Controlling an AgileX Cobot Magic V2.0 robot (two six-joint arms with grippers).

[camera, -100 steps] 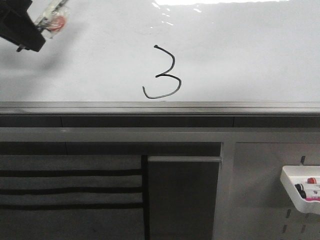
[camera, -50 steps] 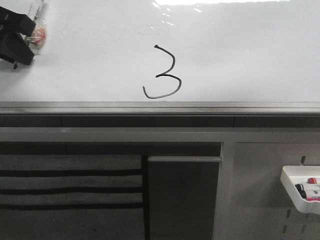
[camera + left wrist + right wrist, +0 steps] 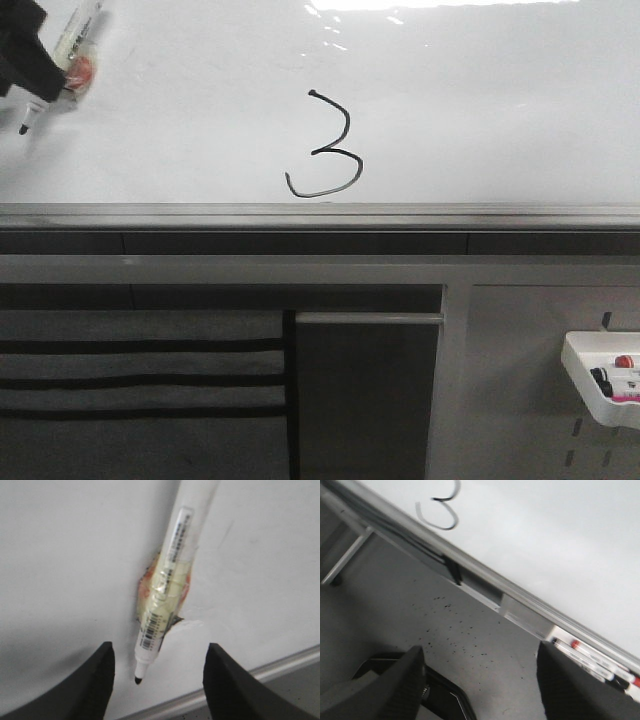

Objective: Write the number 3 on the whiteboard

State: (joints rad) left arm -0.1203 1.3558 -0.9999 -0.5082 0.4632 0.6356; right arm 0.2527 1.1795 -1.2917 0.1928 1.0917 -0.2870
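The number 3 (image 3: 347, 121) is drawn in thin black line low on the whiteboard (image 3: 500, 100), just above its grey rail (image 3: 400, 215). My left gripper (image 3: 20, 60) is at the board's far left, away from the digit. In the left wrist view its fingers (image 3: 100, 680) stand wide apart. A white marker (image 3: 167, 585) wrapped in yellowish tape lies on the board beyond them, already let go. My right gripper (image 3: 481, 652) is open and empty over the speckled floor. The digit (image 3: 445, 528) shows there too.
A small white tray (image 3: 600, 385) with markers hangs at the lower right below the board; it also shows in the right wrist view (image 3: 600, 660). A grey frame and dark panels (image 3: 365, 390) stand under the rail.
My left gripper has moved left and turned, and the marker tip now points down at the board's left edge. The digit is unchanged.
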